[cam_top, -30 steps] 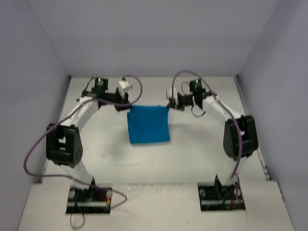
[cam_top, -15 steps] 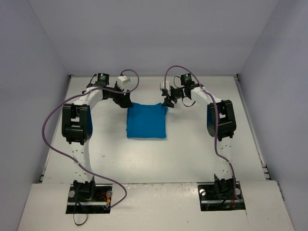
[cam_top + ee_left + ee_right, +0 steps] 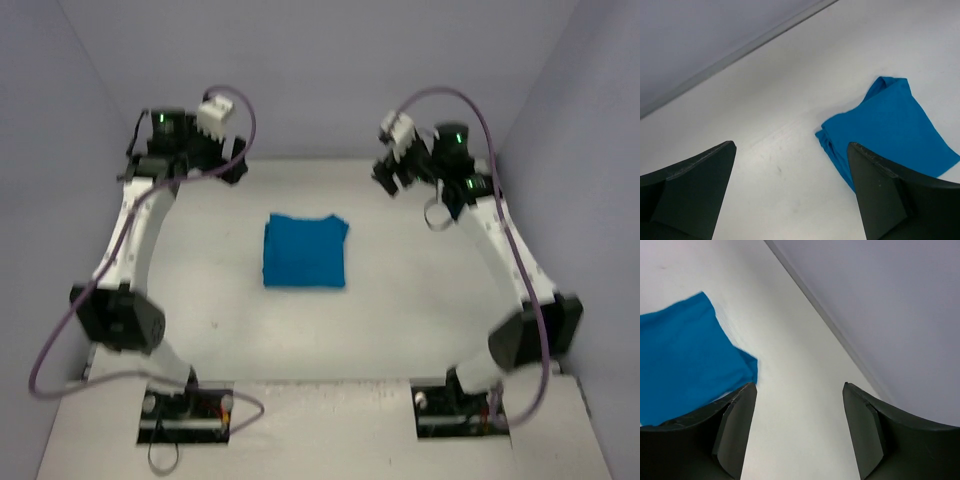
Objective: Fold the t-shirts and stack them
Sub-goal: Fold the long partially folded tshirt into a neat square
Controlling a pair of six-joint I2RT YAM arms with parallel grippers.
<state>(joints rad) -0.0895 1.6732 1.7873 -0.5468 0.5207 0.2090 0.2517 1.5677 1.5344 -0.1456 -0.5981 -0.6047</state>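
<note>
A teal-blue t-shirt (image 3: 305, 251) lies folded into a small rectangle on the middle of the white table. The left wrist view catches it (image 3: 895, 127) at the right, and the right wrist view has it (image 3: 685, 357) at the left. My left gripper (image 3: 235, 160) hangs raised at the far left, above the table and apart from the cloth. Its jaws stand open with nothing between them (image 3: 790, 192). At the far right my right gripper (image 3: 388, 175) is also lifted, open and empty (image 3: 800, 432).
The white table (image 3: 400, 320) ends at a back wall (image 3: 320, 90) and at side walls left and right. Purple cables loop off both arms. The arm bases (image 3: 185, 405) sit at the near edge.
Both grippers let go of the shirt's far corners, opened, and rose back toward the rear wall. The folded shirt now lies flat by itself.
</note>
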